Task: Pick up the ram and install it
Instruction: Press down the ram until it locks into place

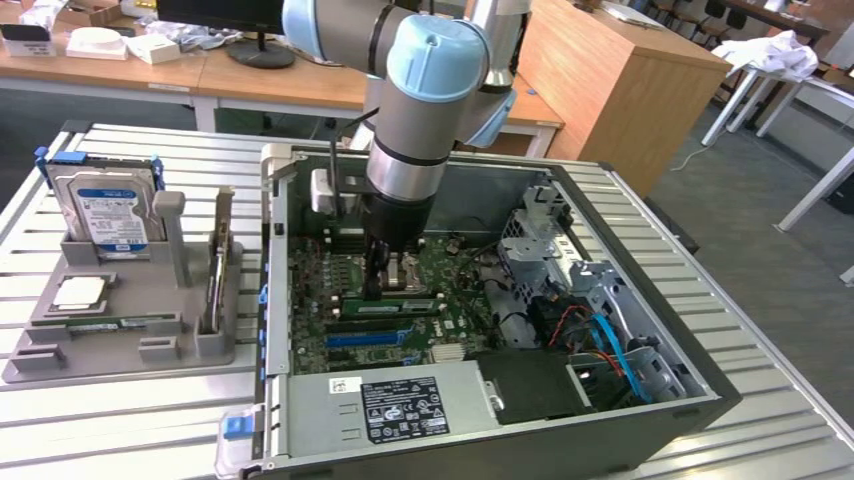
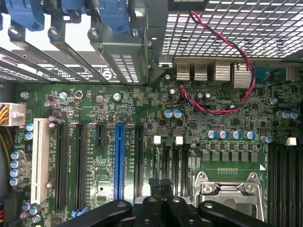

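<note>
Exterior view: gripper [image 1: 384, 284] jaws pinched shut, holding nothing, tips right over the ram [image 1: 390, 304], which sits edge-up in a board [image 1: 320, 300] slot just under them, so pick's done and seating looks nearly done; latching can't be confirmed.

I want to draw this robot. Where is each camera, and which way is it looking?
Exterior view: off the arm, up high, looking down at the open grey computer case on the slatted metal table; the blue-jointed robot arm reaches in.
Wrist view: on the wrist, inside the case, looking at the green motherboard; the black fingers, pressed shut, poke in.
Both show: motherboard, fingers.
</note>
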